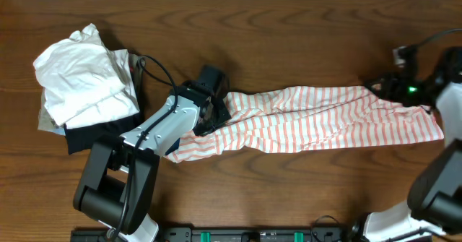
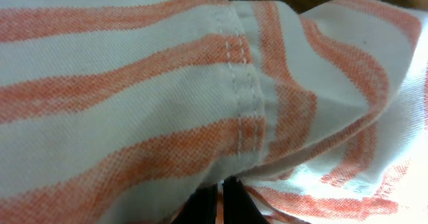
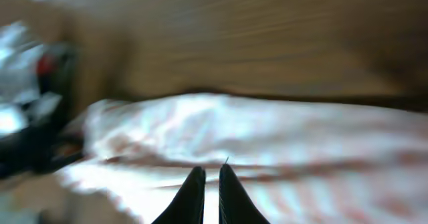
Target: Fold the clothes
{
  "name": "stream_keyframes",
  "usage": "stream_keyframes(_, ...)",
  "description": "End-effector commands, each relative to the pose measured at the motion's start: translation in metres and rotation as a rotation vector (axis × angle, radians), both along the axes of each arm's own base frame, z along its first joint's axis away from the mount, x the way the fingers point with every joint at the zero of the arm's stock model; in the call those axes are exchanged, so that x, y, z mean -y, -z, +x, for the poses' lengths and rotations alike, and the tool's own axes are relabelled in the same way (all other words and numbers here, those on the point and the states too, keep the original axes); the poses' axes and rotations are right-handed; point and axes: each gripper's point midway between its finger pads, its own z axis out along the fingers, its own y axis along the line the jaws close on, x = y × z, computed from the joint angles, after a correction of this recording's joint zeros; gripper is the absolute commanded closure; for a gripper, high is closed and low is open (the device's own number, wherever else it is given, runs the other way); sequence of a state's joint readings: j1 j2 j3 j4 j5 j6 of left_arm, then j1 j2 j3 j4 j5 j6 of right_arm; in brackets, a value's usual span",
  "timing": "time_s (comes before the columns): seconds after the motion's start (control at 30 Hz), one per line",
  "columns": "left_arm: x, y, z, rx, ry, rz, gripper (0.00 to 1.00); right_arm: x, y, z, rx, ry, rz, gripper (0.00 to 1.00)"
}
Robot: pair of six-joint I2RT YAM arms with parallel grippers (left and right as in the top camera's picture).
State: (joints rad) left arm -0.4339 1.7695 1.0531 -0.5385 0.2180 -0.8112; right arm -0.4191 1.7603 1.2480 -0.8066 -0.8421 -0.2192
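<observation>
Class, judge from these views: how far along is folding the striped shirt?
Done: no fold yet; the striped shirt lies stretched and rumpled across the table. In hand: the left tool is shut on one end; the right tool sits at the other end, grip unclear in blur. Left: flattening and every fold.

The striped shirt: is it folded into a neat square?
No, the striped shirt lies stretched in a long rumpled band across the table.
</observation>
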Motion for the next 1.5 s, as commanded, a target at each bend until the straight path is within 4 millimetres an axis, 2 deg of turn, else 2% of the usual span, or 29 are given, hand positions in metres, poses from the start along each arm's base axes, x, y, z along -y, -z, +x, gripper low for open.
stream_keyframes(0.0, -0.006, 0.007, -0.005, -0.015, -0.002, 0.028, 0.93, -0.067, -0.022, -0.001, 0.084, -0.195, 0.287, 0.92)
stream_keyframes(0.17, -0.006, 0.007, -0.005, -0.014, -0.002, 0.029, 0.93, -0.127, -0.021, -0.009, 0.056, -0.346, 0.414, 0.92)
stream_keyframes(0.47, -0.005, 0.007, -0.003, -0.008, -0.003, 0.026, 0.92, -0.225, -0.011, -0.040, 0.003, -0.605, 0.389, 0.92)
stream_keyframes(0.6, -0.005, 0.007, -0.003, -0.008, -0.003, 0.026, 0.92, -0.249, 0.014, -0.049, -0.111, -0.600, 0.251, 0.95)
stream_keyframes(0.73, -0.005, 0.007, -0.003, -0.008, -0.002, 0.026, 0.92, -0.266, 0.028, -0.056, -0.148, -0.608, 0.157, 0.95)
stream_keyframes(1.0, -0.005, 0.007, -0.003, -0.008, -0.002, 0.026, 0.92, -0.273, 0.050, -0.062, -0.195, -0.583, 0.002, 0.94)
stream_keyframes(1.1, -0.005, 0.007, -0.003, -0.008, -0.002, 0.026, 0.92, -0.270, 0.061, -0.065, -0.217, -0.566, -0.049, 0.93)
stream_keyframes(1.27, -0.005, 0.007, -0.003, -0.008, -0.002, 0.026, 0.92, -0.251, 0.087, -0.074, -0.276, -0.518, -0.147, 0.92)
stream_keyframes(1.47, -0.006, 0.007, -0.005, -0.015, -0.002, 0.029, 0.92, -0.213, 0.126, -0.093, -0.363, -0.459, -0.313, 0.90)
